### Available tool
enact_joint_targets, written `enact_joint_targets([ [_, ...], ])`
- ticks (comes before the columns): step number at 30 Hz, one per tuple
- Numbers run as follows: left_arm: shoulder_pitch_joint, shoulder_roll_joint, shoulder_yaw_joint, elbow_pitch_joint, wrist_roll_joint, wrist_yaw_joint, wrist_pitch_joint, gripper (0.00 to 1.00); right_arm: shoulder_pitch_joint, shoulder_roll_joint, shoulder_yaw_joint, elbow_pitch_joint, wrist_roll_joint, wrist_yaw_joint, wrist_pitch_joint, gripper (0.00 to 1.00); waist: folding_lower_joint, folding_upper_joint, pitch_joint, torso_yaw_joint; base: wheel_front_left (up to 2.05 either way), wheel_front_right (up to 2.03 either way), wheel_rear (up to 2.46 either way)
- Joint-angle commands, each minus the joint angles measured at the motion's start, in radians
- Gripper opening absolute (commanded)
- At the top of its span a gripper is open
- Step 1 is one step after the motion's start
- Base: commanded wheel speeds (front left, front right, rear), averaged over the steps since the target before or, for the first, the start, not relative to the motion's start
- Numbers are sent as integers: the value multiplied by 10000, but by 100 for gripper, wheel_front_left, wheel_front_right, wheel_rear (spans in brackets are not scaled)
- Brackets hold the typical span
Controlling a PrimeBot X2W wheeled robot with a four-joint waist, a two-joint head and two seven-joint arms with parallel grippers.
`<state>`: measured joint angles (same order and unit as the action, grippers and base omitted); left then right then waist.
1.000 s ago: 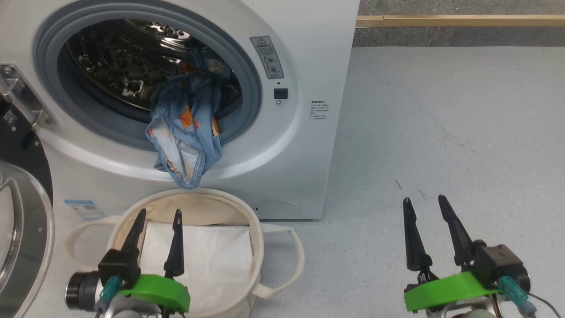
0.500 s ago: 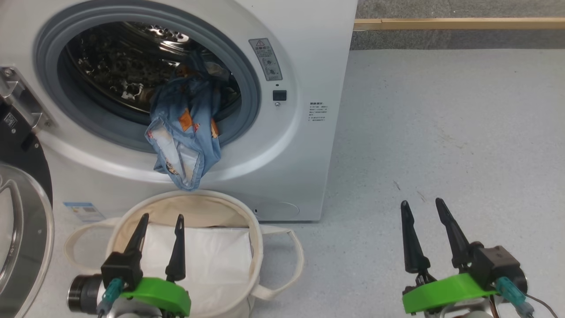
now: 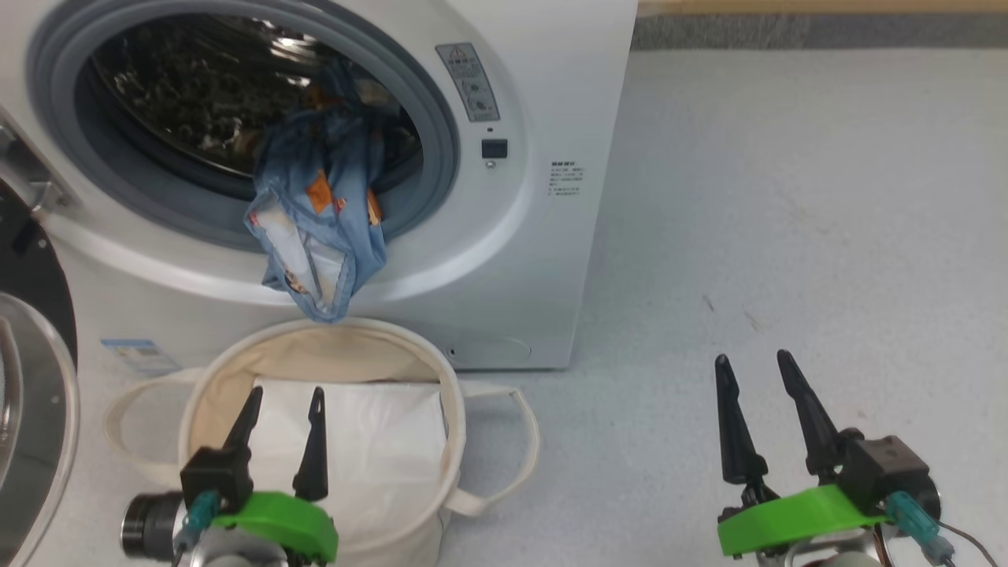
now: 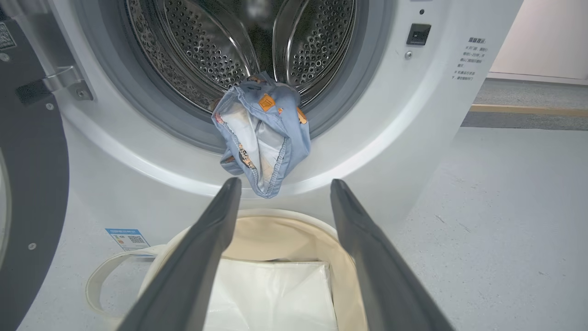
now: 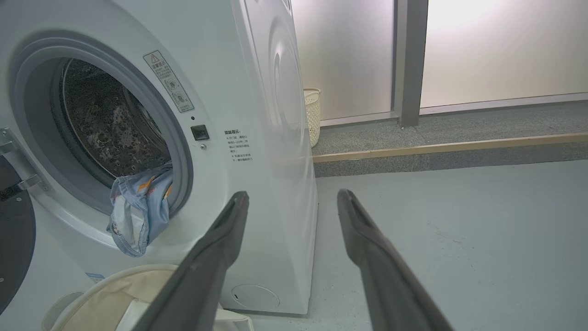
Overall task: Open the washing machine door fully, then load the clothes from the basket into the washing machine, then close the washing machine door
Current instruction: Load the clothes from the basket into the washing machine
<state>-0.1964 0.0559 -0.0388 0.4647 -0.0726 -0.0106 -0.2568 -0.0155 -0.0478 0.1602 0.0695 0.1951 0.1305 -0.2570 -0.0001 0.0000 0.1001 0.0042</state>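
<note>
At upper left, the light blue garment (image 3: 319, 228) droops over the washing machine (image 3: 543, 94) rim above the basket (image 3: 315, 354), likely light and floppy, best pinched at its dangling fold; left pincer (image 3: 287, 391) and right pincer (image 3: 752, 357) gape wide, empty.

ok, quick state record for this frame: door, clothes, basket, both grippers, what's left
washing machine door: open, swung to the left
clothes: light blue printed bundle draped over the gasket of the washing machine, lower part hanging outside
basket: on the floor below the opening; holds a flat white sheet, no printed garment seen
left gripper: open, empty, over the basket
right gripper: open, empty, over the floor
left to do: push clothes fully in, close door
</note>
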Motion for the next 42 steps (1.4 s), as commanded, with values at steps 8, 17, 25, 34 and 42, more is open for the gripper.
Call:
enact_joint_targets([
  [8, -1663, 51, 389, 893, -209, -258, -49, 100, -783, -24, 246, -579, -61, 2, -48, 100, 1, 0, 1128, -219, 0, 0, 0],
  [17, -4135, 260, 1026, 3376, -870, -304, -49, 100, -1522, -24, 349, -804, -209, 2, -48, 100, 1, 0, 2779, -545, 0, 0, 0],
  [25, -6359, 837, 1322, 5574, -1093, -204, -49, 100, -2037, -24, 339, -948, -151, 2, -48, 100, 1, 0, 3703, -925, 0, 0, 0],
  [34, -7614, 1172, 1188, 6817, -909, 65, -49, 100, -2212, -24, 312, -911, -54, 2, -48, 100, 1, 0, 3974, -1186, 0, 0, 0],
  [42, -8655, 1173, 1028, 7512, -965, -192, -49, 100, -2399, -24, 456, -987, -91, 2, -48, 100, 1, 0, 4244, -1263, 0, 0, 0],
])
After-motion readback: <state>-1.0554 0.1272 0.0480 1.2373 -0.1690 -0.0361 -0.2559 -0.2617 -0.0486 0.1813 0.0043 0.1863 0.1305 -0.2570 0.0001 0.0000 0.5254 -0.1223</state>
